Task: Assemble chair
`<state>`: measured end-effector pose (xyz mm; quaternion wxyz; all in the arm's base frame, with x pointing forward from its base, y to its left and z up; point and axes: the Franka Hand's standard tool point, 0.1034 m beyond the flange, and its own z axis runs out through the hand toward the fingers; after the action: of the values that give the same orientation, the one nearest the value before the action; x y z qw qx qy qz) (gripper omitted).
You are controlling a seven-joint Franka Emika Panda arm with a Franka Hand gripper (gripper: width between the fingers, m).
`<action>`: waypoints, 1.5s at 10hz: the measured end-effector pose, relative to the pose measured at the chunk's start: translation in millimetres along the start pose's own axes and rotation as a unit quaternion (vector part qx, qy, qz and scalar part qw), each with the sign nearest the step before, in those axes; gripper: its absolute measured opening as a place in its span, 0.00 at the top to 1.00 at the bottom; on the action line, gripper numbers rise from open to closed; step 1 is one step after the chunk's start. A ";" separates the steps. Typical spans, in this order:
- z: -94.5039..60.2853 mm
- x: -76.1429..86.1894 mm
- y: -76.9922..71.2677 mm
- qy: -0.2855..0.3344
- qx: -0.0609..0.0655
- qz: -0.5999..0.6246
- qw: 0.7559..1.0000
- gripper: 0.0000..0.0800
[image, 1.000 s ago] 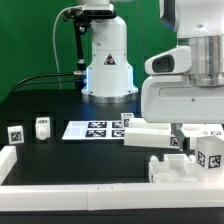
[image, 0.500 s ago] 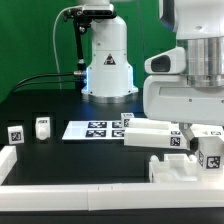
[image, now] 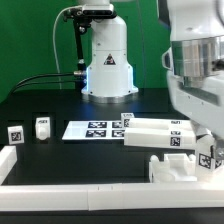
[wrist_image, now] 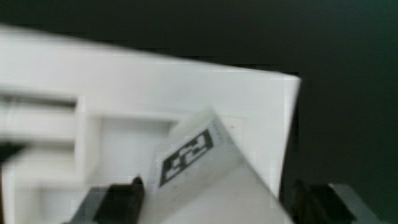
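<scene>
Looking through the exterior view first, I see the arm (image: 195,80) filling that view's right side, bent down over the dark counter (image: 60,105), with its base (image: 105,60) standing at the back. The hand (image: 211,150) is mostly hidden under the arm's white housing, so from this side I cannot tell how its fingers stand. It sits low at a tagged chair part (image: 205,157) on the far right. Just beside that part, toward the exterior view's left, lies a blocky chair panel (image: 172,167), and behind it two long chair pieces (image: 150,132) lie side by side, tags showing. The marker board (image: 92,128) lies flat near the middle. Well apart, on the exterior view's left, stand a tagged cube (image: 15,133) and a small white peg (image: 42,127). A white border rail (image: 70,185) runs along the front. Switching to the wrist view, which is blurred, I see the dark fingers (wrist_image: 121,200) lying against both flanks of the tagged chair part, which is tilted with its tag toward the camera. The hand is narrowed onto it, gripping. Behind it lies a broad white panel (wrist_image: 143,110) on the dark counter.
</scene>
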<state>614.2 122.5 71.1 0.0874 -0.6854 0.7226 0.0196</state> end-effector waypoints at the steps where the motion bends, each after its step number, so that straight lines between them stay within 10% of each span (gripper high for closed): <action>1: -0.2 -0.3 0.0 0.000 -0.001 -0.001 1.000 0.50; 10: 2.8 -1.7 -3.6 -0.048 0.039 0.317 0.946 0.50; 15: -2.5 -3.7 -4.3 -0.049 0.040 0.279 0.958 0.20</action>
<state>618.4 125.5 74.5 0.1415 -0.4508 0.8800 0.0479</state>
